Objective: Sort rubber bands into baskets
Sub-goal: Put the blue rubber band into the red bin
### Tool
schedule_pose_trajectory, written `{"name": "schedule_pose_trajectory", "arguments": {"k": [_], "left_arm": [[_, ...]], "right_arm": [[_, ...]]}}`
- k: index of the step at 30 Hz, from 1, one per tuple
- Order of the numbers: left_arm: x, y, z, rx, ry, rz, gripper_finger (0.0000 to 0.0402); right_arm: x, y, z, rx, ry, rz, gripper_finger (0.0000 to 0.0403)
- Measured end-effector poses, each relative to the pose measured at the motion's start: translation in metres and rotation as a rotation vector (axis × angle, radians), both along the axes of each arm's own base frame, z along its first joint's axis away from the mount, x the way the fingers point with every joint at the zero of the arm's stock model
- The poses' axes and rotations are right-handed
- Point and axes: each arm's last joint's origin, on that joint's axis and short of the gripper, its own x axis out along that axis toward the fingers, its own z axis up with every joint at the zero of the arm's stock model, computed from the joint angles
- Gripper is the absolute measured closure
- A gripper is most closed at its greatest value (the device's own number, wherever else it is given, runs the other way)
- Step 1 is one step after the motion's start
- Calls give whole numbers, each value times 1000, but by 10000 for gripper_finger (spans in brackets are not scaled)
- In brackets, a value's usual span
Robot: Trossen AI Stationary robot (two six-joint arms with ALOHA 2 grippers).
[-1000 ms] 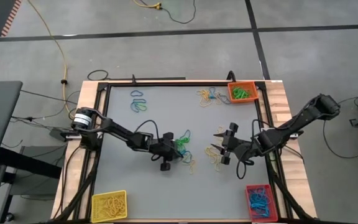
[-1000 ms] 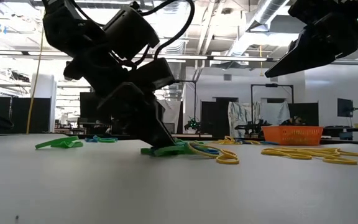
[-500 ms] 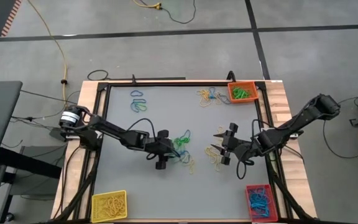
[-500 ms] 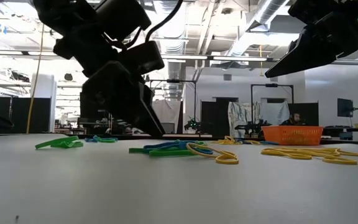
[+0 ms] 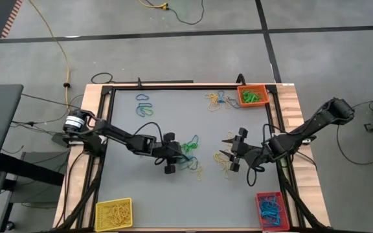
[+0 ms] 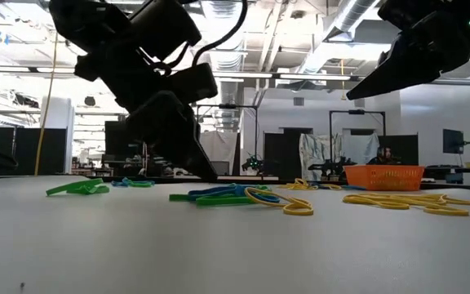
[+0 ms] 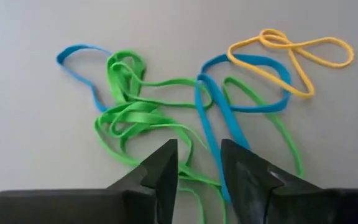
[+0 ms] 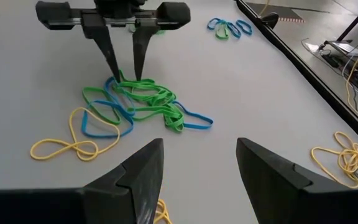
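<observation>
Grey table [image 5: 167,123] in a wood frame, concrete floor around it: orange basket [image 5: 252,96] at the far right corner, yellow basket [image 5: 113,213] at the near left, red basket [image 5: 271,209] at the near right, each holding rubber bands. Left arm reaches low across the table, left gripper [image 5: 177,154] tipped down with fingers slightly apart, tips at a tangle of green and blue rubber bands [image 8: 143,102], nothing clamped. Right arm extends inward from the right edge, right gripper [image 5: 228,152] open, hovering near loose yellow bands [image 5: 226,166].

even, bright overhead light; soft faint shadows; backlit dark silhouettes and blurred foreground at table level
</observation>
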Motion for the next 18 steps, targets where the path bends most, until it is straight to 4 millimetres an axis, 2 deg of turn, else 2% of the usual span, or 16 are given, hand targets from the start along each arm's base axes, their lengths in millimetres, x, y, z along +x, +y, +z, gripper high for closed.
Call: {"name": "schedule_pose_trajectory", "arguments": {"k": [9,14,18], "left_arm": [[10,0,-8,11,-67,-26,297],[14,1,-22,-16,-32,-47,297],[19,1,-22,1,-36,-41,317]], "right_arm": [[1,1,0,14,-7,11,173],[6,3,-6,3,16,10,173],[10,5,-14,-11,36,13,173]]}}
